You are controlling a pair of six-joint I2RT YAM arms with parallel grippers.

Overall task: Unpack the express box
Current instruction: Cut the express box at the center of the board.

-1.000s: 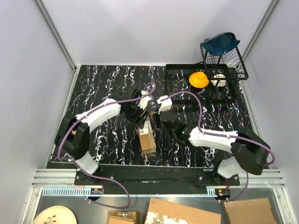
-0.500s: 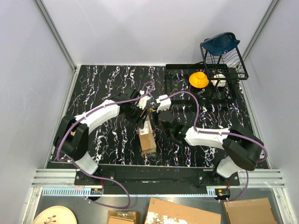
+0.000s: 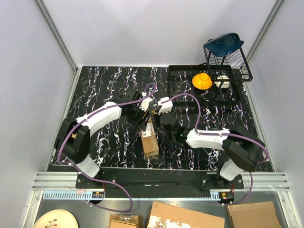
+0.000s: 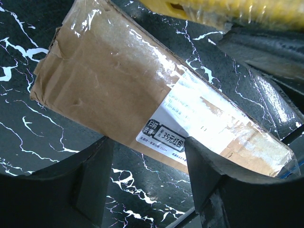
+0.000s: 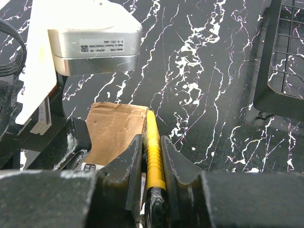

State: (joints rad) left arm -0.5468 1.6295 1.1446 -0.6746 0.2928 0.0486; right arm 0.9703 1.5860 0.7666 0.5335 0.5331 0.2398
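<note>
Right end effector w/ knife nearer express box, left wrist ahead

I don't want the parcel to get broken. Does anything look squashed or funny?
The express box looks a bit battered. Its brown cardboard is dented and creased, one corner is crumpled, and the clear tape over it is wrinkled. Nothing has spilled.

The left arm and right arm reach inward, left pincer spread wide, right pincer clamped narrow.
</note>
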